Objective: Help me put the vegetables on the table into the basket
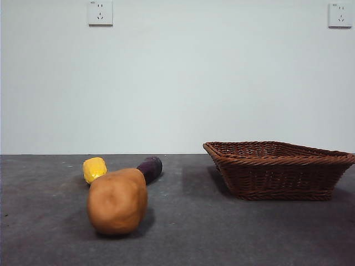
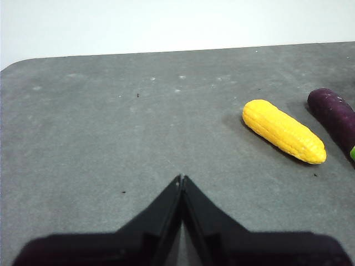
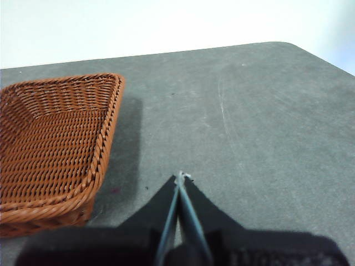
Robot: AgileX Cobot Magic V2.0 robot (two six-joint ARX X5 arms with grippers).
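A lumpy tan-brown potato (image 1: 117, 200) lies on the dark grey table (image 1: 183, 238) at front left. Behind it are a yellow corn cob (image 1: 94, 169) and a dark purple vegetable (image 1: 150, 167). The brown wicker basket (image 1: 279, 169) stands at the right, with nothing showing inside. In the left wrist view the corn (image 2: 283, 131) and the purple vegetable (image 2: 334, 113) lie ahead and to one side of my left gripper (image 2: 181, 178), whose jaws are shut and hold nothing. My right gripper (image 3: 181, 177) is shut too, hanging over bare table beside the basket (image 3: 52, 141).
A pale wall with two sockets (image 1: 100, 13) rises behind the table's far edge. The table's rounded corners show in both wrist views. A small green bit (image 2: 353, 153) peeks in at the picture's edge by the purple vegetable.
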